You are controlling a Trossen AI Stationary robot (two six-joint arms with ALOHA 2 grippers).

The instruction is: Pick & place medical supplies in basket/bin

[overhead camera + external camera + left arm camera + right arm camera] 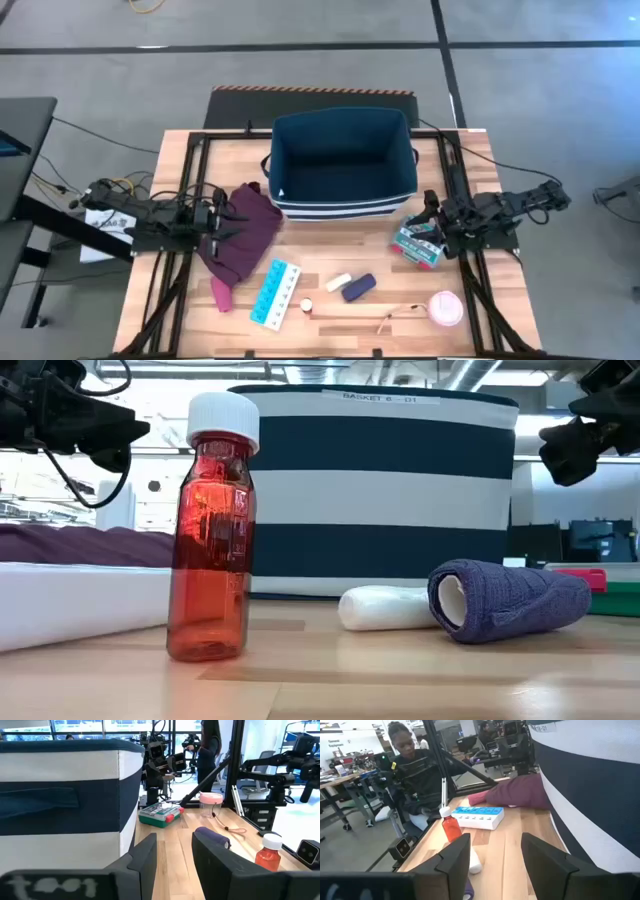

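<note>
Fingers of the left gripper (222, 221) parted, nothing between them, hovering over the maroon cloth (243, 238) at the table's left side. Soft, crumpled fabric there, one end trailing toward the front edge. Table (340, 320) of pale wooden planks inside a black metal frame.

Just right of the cloth, a light-blue pill organizer strip (276, 293), long, boxy plastic, lying at a slant; lettering on its lids too small to read. Beside its near end, a small red bottle (212, 525) of clear, ribbed plastic with a white cap, standing upright. Next, a small white piece (339, 283), smooth and rounded, touching or almost touching the dark-blue oblong (359, 288), a roll of woven, crinkled bandage with a white core.

Behind these, at table centre, the bin (344, 163): rectangular, dark-blue fabric with white stripes round the base, open and empty; label on the rim reading roughly "BASKET 6 - D1".

Farther right, near the front, a clear round jar with a pink lid, with a tan cord curling away leftward. Teal-white-red box (417, 244) flat on the table by the bin's right corner. Right gripper (430, 223) just above that box, fingers apart and gripping nothing.
</note>
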